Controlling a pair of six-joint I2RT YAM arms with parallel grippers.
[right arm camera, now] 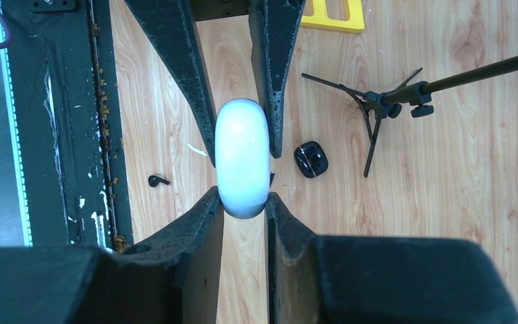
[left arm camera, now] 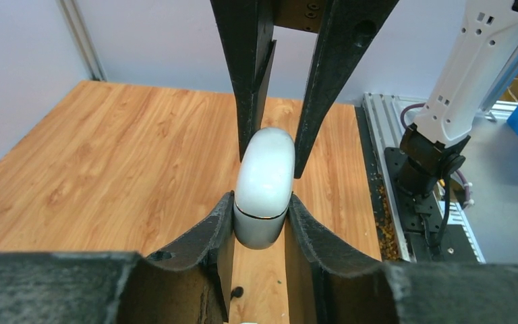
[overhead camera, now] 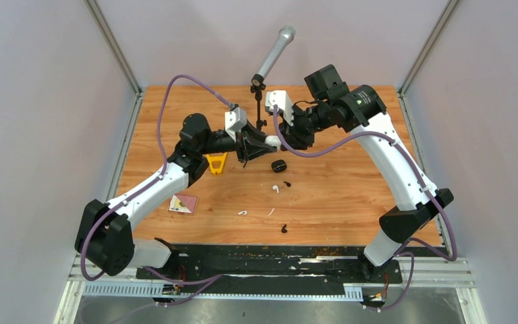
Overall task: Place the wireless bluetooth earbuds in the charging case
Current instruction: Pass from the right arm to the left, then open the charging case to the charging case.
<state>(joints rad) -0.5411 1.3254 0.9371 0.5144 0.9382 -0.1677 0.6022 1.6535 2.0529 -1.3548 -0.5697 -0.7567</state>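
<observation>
Beside the black tripod stand (right arm camera: 378,104), left gripper (left arm camera: 260,202) and right gripper (right arm camera: 241,196) clamp the closed glossy white oval charging case (left arm camera: 264,169), its long axis running between them. Tiny white and black earbuds (overhead camera: 276,188) lie loose near that stand.

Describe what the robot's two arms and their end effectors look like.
Both the left arm and right arm have smooth white link shells joined by black joint housings, each trailed by a looping purple cable. The left end effector and right end effector each carry two matte black, rough-surfaced fingers that taper toward the tips.
</observation>
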